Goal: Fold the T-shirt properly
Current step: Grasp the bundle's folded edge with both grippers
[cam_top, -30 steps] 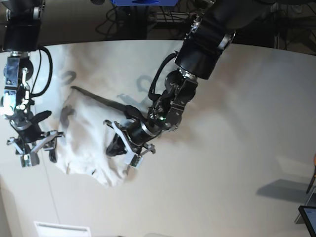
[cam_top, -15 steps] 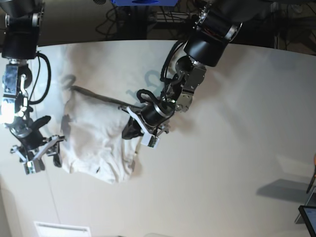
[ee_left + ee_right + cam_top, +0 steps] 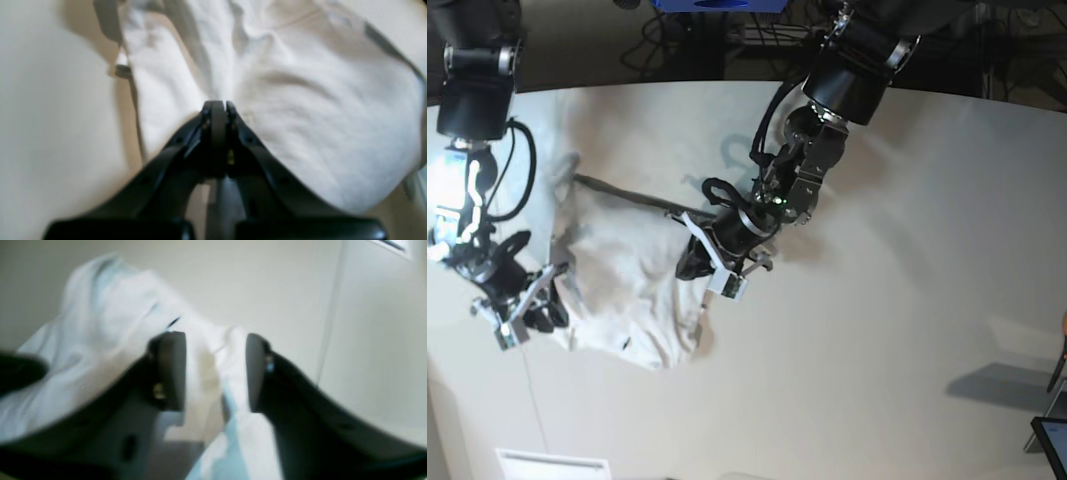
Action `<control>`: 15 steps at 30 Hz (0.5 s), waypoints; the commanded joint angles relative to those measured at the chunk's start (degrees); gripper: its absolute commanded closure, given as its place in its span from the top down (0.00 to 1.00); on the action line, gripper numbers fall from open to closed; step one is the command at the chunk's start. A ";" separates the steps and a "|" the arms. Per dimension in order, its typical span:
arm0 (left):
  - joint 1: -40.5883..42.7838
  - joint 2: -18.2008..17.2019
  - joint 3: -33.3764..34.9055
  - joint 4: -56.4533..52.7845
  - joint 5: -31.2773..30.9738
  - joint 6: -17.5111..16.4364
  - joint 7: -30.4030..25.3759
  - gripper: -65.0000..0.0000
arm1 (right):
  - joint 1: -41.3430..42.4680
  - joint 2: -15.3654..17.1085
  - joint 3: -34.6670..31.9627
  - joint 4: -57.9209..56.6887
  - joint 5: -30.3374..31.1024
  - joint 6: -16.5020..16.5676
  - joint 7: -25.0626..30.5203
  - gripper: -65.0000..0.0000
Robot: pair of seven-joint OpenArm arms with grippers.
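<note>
The white T-shirt (image 3: 627, 270) lies crumpled on the left part of the table, with a dark strip along its far edge. My left gripper (image 3: 710, 268) is at its right edge, shut on a pinch of the cloth. In the left wrist view the left gripper (image 3: 219, 104) has its tips together, and folds of the T-shirt (image 3: 300, 100) radiate from them. My right gripper (image 3: 532, 308) is at the shirt's near-left edge. In the right wrist view the right gripper (image 3: 215, 370) has its jaws apart, with a fold of the T-shirt (image 3: 110, 323) lying loosely between them.
The off-white table (image 3: 907, 300) stretches away to the right of the shirt. A white sheet (image 3: 552, 463) lies at the near-left edge. A dark device corner (image 3: 1052, 440) shows at the lower right. Cables hang behind the table's far edge.
My right gripper has moved in onto the shirt's near-left edge and its jaws have narrowed around the cloth. My left gripper, still shut, has drawn the shirt's right edge up and to the right.
</note>
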 commanded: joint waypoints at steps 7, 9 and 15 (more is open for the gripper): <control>-5.29 2.67 -1.85 3.23 -0.18 0.90 -5.72 0.00 | -8.06 -5.35 7.29 8.79 0.68 2.46 1.68 0.00; -5.91 3.72 -1.85 3.15 -0.18 0.90 -6.33 0.00 | -9.20 -5.70 7.21 8.87 0.68 2.46 1.68 0.00; -9.16 6.71 1.40 -9.16 0.96 0.73 -6.60 0.00 | -12.37 -5.88 7.56 9.22 0.68 2.46 1.68 0.00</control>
